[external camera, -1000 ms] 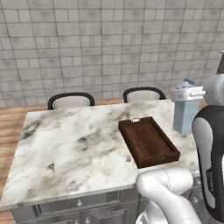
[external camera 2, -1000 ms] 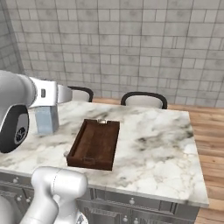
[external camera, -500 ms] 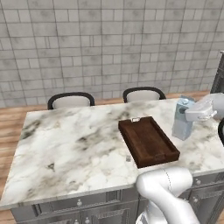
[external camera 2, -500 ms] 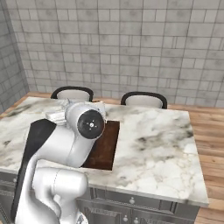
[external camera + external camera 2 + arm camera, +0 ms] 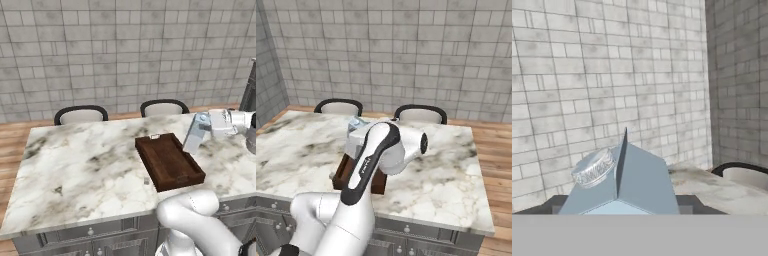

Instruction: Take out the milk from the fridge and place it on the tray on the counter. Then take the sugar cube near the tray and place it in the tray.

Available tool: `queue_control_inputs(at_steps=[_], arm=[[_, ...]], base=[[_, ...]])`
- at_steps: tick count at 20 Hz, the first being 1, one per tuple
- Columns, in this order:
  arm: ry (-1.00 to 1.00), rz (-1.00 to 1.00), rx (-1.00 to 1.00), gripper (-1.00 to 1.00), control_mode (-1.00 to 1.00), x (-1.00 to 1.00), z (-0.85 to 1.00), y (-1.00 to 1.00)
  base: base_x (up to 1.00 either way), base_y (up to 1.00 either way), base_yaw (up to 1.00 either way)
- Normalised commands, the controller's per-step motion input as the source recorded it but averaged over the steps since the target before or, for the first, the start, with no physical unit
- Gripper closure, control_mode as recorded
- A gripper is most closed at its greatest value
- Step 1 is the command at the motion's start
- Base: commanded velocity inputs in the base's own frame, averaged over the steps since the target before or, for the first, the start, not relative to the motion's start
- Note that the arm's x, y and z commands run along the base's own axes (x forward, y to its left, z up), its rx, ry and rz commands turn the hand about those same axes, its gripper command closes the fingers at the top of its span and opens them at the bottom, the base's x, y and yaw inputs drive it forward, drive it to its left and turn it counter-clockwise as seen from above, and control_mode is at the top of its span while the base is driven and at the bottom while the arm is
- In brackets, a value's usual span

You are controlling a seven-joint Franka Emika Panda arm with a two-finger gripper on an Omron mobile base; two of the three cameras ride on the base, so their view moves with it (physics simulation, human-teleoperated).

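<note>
1. I am holding the milk (image 5: 194, 134) in my gripper (image 5: 216, 123) at the right of the left base view. The carton is leaning, its gabled top tipped toward the upper right and its foot toward the lower left.
2. My hand is reaching in from the right edge of that frame, and the white gripper body is pressing against the carton's upper part. The fingers themselves are hidden behind the carton, so I am judging the grasp from the carton hanging tilted off my hand.
3. In the hand view the milk (image 5: 624, 182) is filling the lower centre, its ridge pointing up and its round ribbed cap (image 5: 593, 167) sitting on the left slope. It is lying right between my finger tips, whose dark ends are showing at either side of it near the bottom.
4. The carton's foot is hovering just beside the right rim of the tray (image 5: 192, 162), near the tray's far end. I cannot tell whether it is touching the counter (image 5: 85, 160).
5. The tray is lying on the marble top, right of centre in the left base view, with its long side running from upper left to lower right. Its dark floor is looking bare.
6. The sugar cube (image 5: 155, 136) is sitting on the counter just left of the tray's near end.
7. In the right base view my own arm is covering most of the tray (image 5: 342, 170), and the milk (image 5: 355, 123) is peeking out above my forearm, left of centre.
8. Two chairs (image 5: 81, 114) are standing behind the counter's far edge, against the tiled wall.
</note>
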Motion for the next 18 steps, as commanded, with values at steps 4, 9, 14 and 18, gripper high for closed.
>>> queue_control_inputs(at_steps=[4,9,14,18], arm=[[0.06,0.35,0.01,1.0,-1.0,0.57,-0.08,-0.02],[0.03,0.21,-0.03,1.0,-1.0,0.38,-0.01,0.03],[-0.02,0.14,-0.18,1.0,-1.0,0.08,-0.1,0.08],[-0.05,0.05,-0.26,1.0,-1.0,0.01,-0.22,0.3]], base=[[0.0,0.0,0.0],[0.0,0.0,0.0],[0.0,0.0,0.0],[0.0,0.0,0.0]])
